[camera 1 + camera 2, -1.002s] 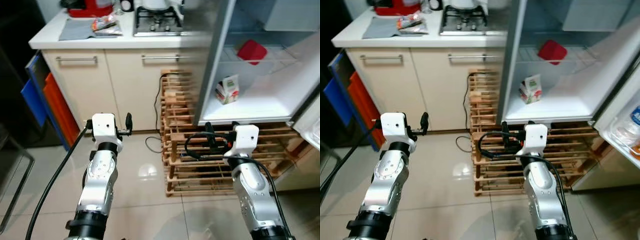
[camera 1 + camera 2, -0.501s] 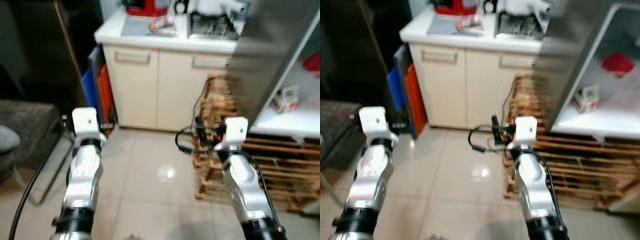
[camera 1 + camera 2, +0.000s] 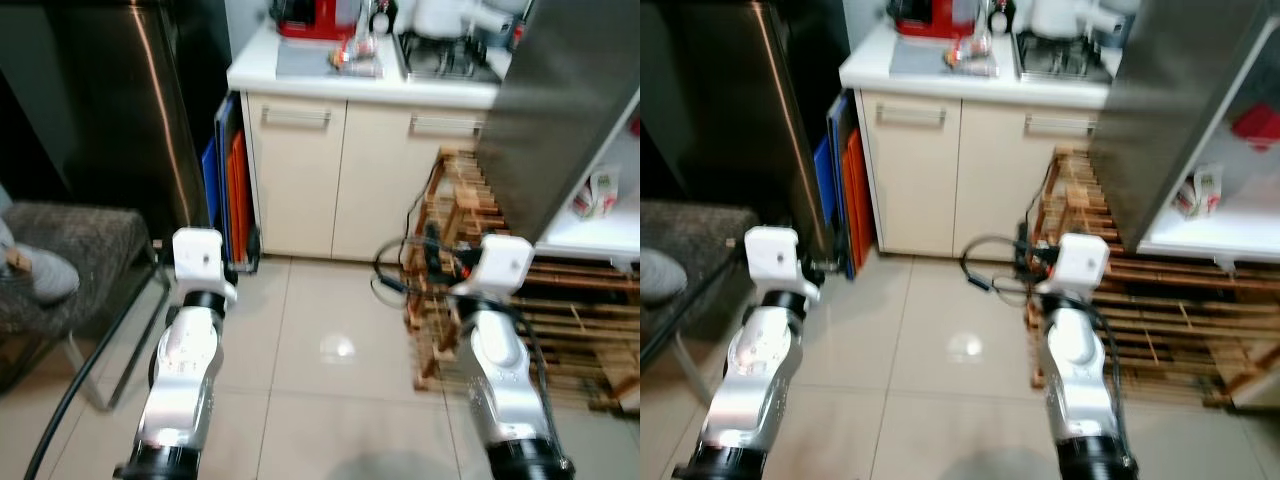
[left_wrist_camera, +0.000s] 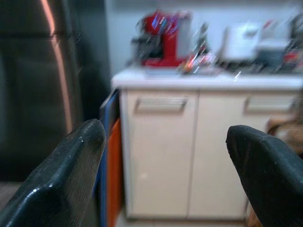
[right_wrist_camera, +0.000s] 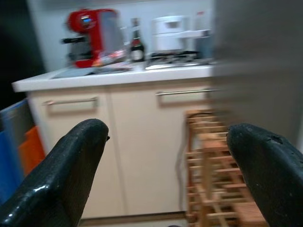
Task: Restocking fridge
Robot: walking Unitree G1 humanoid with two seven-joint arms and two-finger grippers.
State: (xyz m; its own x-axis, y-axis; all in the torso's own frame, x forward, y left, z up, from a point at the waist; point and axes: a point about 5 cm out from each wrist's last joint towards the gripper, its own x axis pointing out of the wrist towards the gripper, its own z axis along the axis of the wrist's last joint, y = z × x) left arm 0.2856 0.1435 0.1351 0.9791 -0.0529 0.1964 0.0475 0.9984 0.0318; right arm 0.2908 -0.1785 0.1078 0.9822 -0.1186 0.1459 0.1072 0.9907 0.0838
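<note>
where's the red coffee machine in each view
Left eye view: top edge, on the counter's back left, red coffee machine.
Right eye view: top edge, same spot.
Left wrist view: upper middle.
Right wrist view: upper left.
Shared landmark: the cabinet handle below it.

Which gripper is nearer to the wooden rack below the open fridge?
Right. The right gripper hangs just in front of the wooden rack, at its near end. The left gripper is well off to the rack's left, over bare floor tiles by the cabinet.

Red coffee machine [image 5: 92, 35], cream cabinets [image 3: 345, 180]
</note>
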